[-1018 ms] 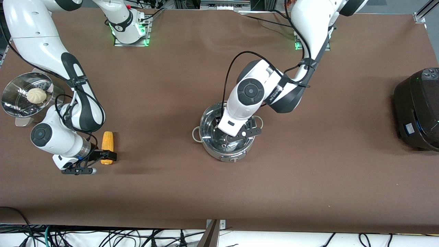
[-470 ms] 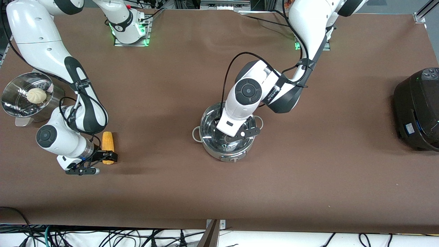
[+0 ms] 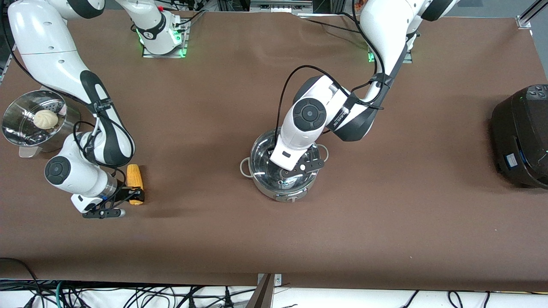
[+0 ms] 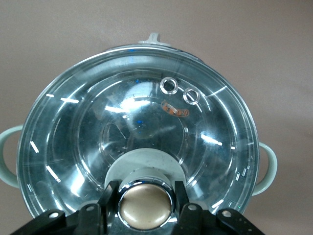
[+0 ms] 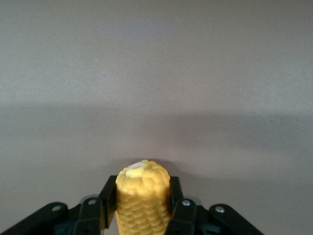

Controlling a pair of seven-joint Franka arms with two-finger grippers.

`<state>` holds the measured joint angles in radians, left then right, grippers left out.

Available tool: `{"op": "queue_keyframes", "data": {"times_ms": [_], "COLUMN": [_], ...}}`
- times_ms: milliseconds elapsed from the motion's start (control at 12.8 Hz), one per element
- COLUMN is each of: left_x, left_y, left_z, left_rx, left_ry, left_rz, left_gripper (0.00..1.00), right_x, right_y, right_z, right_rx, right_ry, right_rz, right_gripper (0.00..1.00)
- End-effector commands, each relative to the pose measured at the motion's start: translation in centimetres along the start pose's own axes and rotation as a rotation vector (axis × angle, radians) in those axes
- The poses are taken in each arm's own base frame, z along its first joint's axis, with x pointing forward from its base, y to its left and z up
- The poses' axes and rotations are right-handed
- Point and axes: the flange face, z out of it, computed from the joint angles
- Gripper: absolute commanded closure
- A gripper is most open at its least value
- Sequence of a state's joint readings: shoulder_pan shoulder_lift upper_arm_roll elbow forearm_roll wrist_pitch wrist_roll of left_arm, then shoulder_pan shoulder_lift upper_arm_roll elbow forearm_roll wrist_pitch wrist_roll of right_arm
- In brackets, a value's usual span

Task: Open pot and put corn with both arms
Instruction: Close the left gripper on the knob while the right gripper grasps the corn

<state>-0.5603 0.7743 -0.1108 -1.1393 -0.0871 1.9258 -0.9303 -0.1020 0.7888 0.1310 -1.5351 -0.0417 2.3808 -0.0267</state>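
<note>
Two grasps are being made at the same time, and both must be firm before anything is lifted. Nearest to the front camera of the two, at the right arm's end of the table, the right gripper is down at the corn, which lies on the brown table. In the right wrist view the fingers press against both sides of the cob, so I judge the jaws clenched on the corn. The hold is at the end of the cob nearer to the front camera, so it may tilt when raised; a slow, straight lift is wise.

Farther from the camera, at the middle of the table, stands the pot with its glass lid still on. The left gripper is at the tan knob, and its fingers touch the knob on both sides, so I judge it is grasping the knob. The lid should go straight up, without dragging on the rim, and then aside.

Farther still, the steamer basket with a bun and, at the left arm's end, the black cooker are not needed.
</note>
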Motion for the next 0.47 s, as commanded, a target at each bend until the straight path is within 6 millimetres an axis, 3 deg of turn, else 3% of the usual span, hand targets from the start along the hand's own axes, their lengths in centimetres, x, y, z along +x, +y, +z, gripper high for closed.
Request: {"op": "queue_keyframes", "data": {"times_ms": [0, 392], "left_x": [-0.1, -0.2], "left_y": [0.2, -1.5], "left_z": [-2.8, -9.4], "left_rx": [-0.001, 0.022], "left_ry": [0.025, -0.002], "left_rz": [-0.004, -0.015], "left_gripper": [1.00, 1.00], "right_x": [0.7, 2.5], "right_y": [0.0, -0.1], "right_z": [-1.5, -7.5], "right_rx": [0.003, 0.002], "right_ry": [-0.031, -0.130], "right_rz": [-0.021, -0.021], "right_gripper": [0.91, 0.91]}}
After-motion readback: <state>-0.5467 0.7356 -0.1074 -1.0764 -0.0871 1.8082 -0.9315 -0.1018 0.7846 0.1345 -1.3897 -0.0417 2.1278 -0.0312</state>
